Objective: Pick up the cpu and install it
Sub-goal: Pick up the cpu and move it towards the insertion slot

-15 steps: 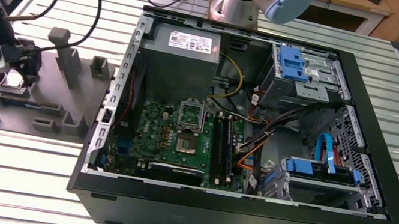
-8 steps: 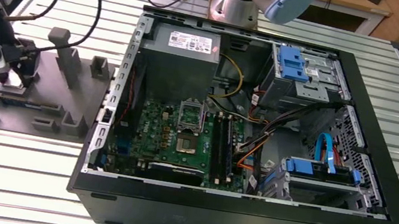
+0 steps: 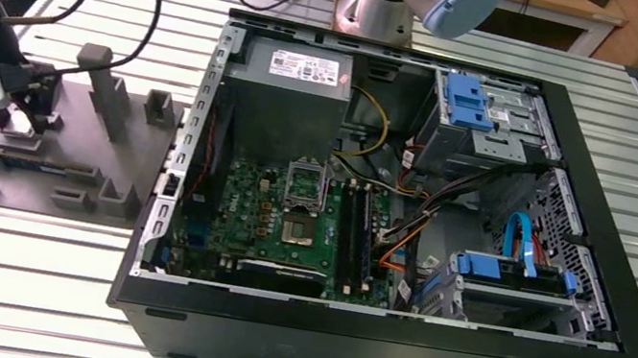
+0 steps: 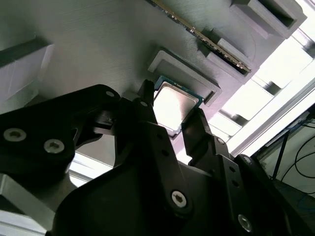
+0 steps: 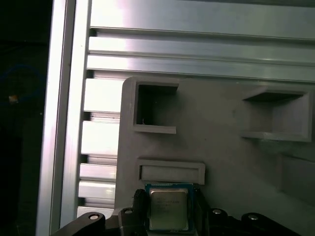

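The cpu [image 5: 168, 209], a small square chip with a silver-grey metal top and green rim, sits between my black fingers [image 5: 139, 200] just off a raised frame of the grey parts fixture [image 5: 221, 147]. In the second wrist view the cpu [image 4: 172, 105] has a fingertip against each of two opposite edges, so my gripper [image 4: 172, 110] is shut on it. In the exterior view my gripper [image 3: 24, 125] is down on the fixture [image 3: 78, 148] at the exterior view's left, well away from the green motherboard [image 3: 248, 216] and its open socket [image 3: 300, 227].
An open black computer case [image 3: 395, 347] lies on the slatted aluminium table [image 3: 21, 256], holding a grey power supply [image 3: 298, 69], drive bays with blue clips [image 3: 468, 102] and loose cables. The fixture has upright posts [image 3: 97, 69] and recessed pockets [image 5: 155, 105]. The arm's base [image 3: 381, 5] stands behind the case.
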You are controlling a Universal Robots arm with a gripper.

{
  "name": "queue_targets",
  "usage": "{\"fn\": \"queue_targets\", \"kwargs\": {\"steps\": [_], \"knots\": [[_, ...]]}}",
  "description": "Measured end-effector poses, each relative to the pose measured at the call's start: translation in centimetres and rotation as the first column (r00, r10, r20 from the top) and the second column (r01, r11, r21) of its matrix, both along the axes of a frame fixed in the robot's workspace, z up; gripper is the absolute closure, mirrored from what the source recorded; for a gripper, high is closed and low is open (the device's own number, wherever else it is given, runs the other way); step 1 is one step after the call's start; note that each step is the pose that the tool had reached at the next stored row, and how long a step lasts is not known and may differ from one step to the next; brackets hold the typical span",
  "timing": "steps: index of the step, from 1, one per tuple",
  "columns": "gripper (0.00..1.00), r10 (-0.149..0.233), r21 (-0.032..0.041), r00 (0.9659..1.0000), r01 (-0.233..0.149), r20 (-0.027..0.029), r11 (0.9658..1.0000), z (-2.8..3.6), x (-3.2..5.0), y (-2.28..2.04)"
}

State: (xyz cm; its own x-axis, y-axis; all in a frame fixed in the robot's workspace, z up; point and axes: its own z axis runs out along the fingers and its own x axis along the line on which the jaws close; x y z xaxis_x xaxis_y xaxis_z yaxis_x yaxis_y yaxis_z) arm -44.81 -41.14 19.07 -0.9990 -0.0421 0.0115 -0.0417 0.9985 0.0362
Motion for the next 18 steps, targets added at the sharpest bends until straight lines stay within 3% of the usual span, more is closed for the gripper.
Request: {"fn": "queue_targets", "kwargs": {"steps": [6,18], "knots": [[0.53,-0.040,-0.0007,0.9992,0.040,0.0000,0.9992,0.08,0.03,0.00],[0.53,-0.041,-0.0007,0.9992,0.041,0.0000,0.9992,0.43,0.03,0.01]]}}
